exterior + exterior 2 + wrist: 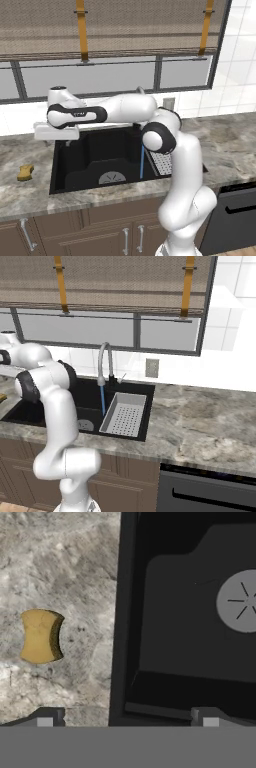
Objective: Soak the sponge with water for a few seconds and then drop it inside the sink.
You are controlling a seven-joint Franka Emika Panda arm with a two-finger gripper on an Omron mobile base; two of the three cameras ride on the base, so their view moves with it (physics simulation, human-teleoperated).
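My gripper (127, 719) hangs wide open over the sink's (125, 612) left rim; the sponge (41, 636) lies further left on the counter (65, 562).

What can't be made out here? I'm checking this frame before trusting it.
- Sponge: right base view, cut by the left edge.
- Sink back wall: left base view, partly hidden behind the arm.
- Drain: hand view, cut by the right edge.

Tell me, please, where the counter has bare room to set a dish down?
Right of the sink, the marble counter lies bare up to the wall. Left of the sink, the sponge takes a spot, with bare stone around it. The basin holds the drainer tray and the water.
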